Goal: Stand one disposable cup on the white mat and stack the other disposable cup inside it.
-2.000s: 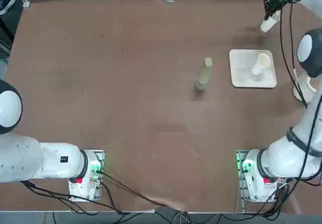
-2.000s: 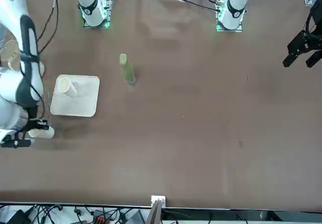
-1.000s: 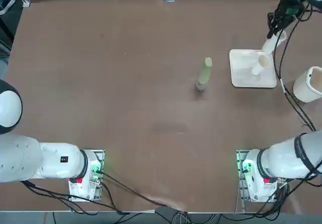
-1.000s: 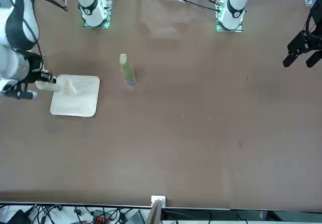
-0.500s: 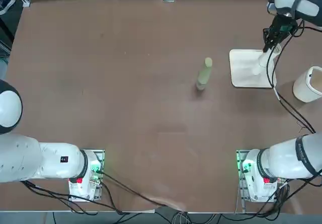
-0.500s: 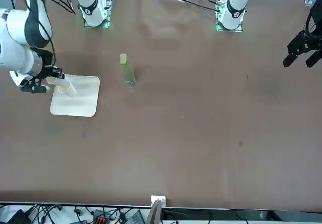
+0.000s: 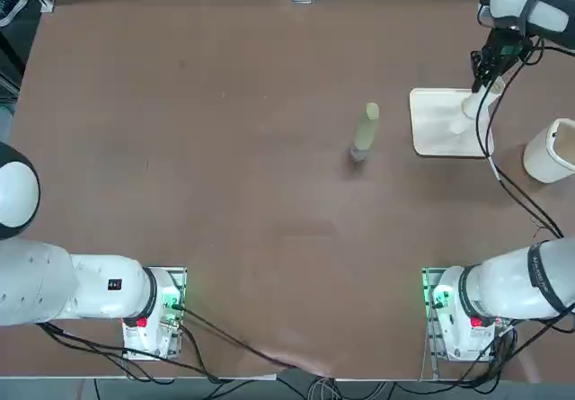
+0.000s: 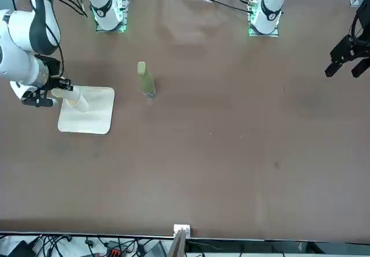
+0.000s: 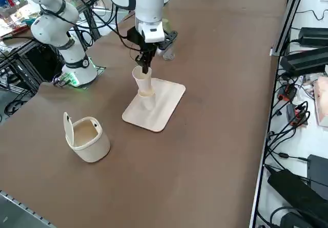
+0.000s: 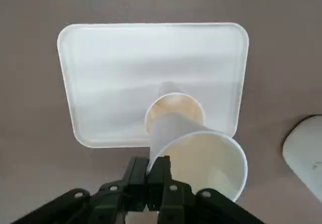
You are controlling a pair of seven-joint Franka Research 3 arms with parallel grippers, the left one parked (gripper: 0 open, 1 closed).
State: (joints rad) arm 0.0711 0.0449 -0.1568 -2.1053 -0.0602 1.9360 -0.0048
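At far left, beyond the brown tabletop (image 7: pixel 252 193), is a shoe (image 7: pixel 13 4). Rightward come a greenish bottle (image 7: pixel 365 132), then the white mat (image 7: pixel 440 121) bearing the standing cup (image 9: pixel 147 100); the right gripper (image 10: pixel 151 166), closed on the upper cup's wall, holds the upper cup (image 10: pixel 206 163) over its mouth. A white bucket (image 7: pixel 548 153) sits farthest right.

Glossy white mat (image 10: pixel 110 83), matt brown tabletop (image 8: pixel 214 153)

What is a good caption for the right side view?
Right gripper holds one disposable cup just above the other cup, which stands on the white mat.
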